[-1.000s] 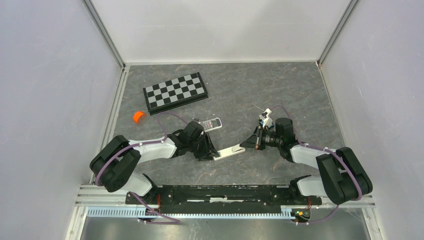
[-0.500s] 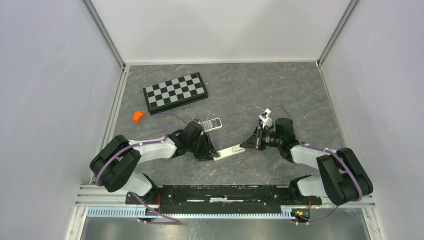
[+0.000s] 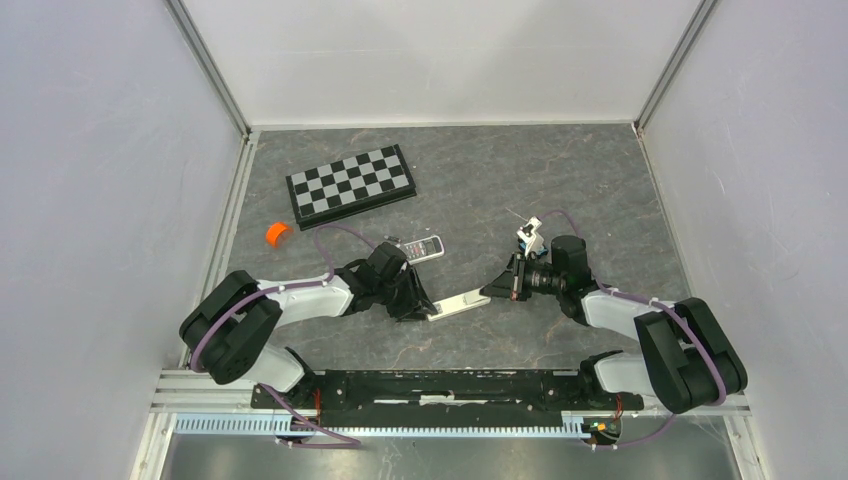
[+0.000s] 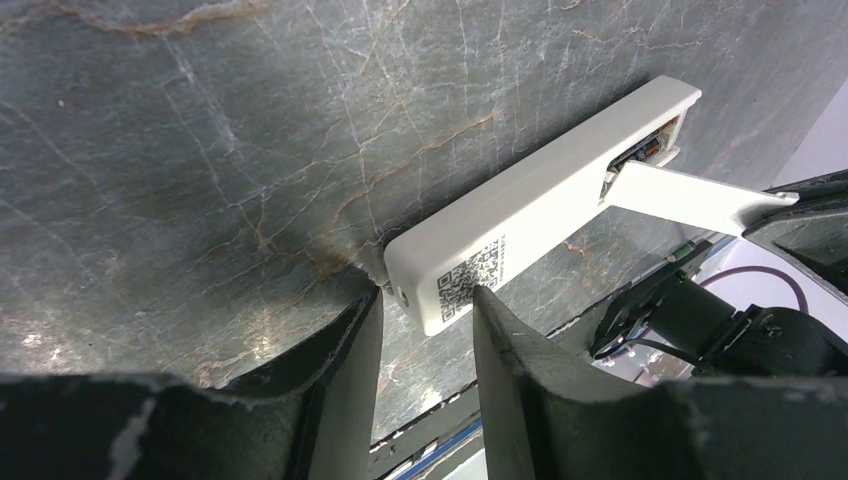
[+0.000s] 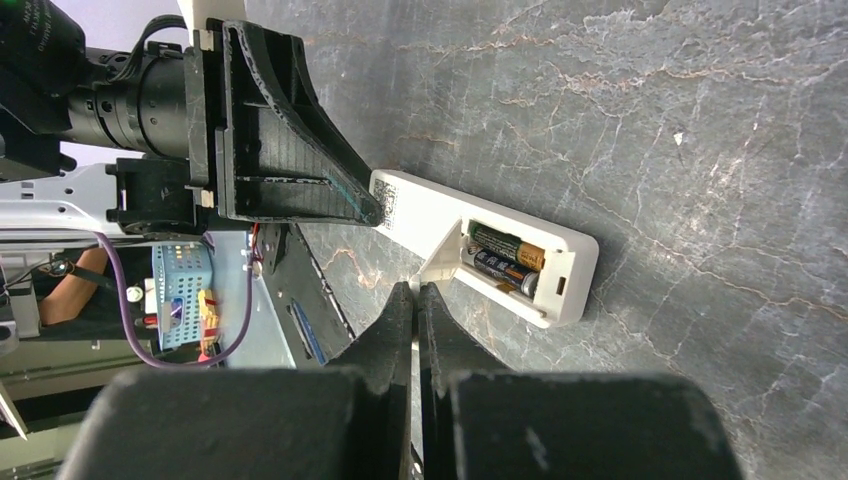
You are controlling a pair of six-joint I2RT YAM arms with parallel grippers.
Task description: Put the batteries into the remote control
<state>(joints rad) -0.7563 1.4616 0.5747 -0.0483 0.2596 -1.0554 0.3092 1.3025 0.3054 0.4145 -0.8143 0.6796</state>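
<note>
The remote control (image 3: 462, 301) lies back-up on the table, a slim white bar (image 4: 540, 205) with its battery recess open at the far end. Two batteries (image 5: 505, 260) lie side by side in that recess. My left gripper (image 3: 425, 308) clasps the remote's near end, by the QR label, a fingertip (image 4: 372, 310) at each side. My right gripper (image 3: 490, 290) is shut on the thin white battery cover (image 4: 690, 197). The cover (image 5: 445, 260) is tilted, its front edge at the mouth of the recess.
A folded chessboard (image 3: 351, 185) lies at the back left with an orange ring (image 3: 277, 234) near it. A shorter grey remote with buttons (image 3: 422, 248) sits just behind my left gripper. A small white-and-blue gadget (image 3: 530, 235) stands behind my right wrist.
Almost nothing differs. The right arm has held still with the cover, and the left gripper stays on the remote.
</note>
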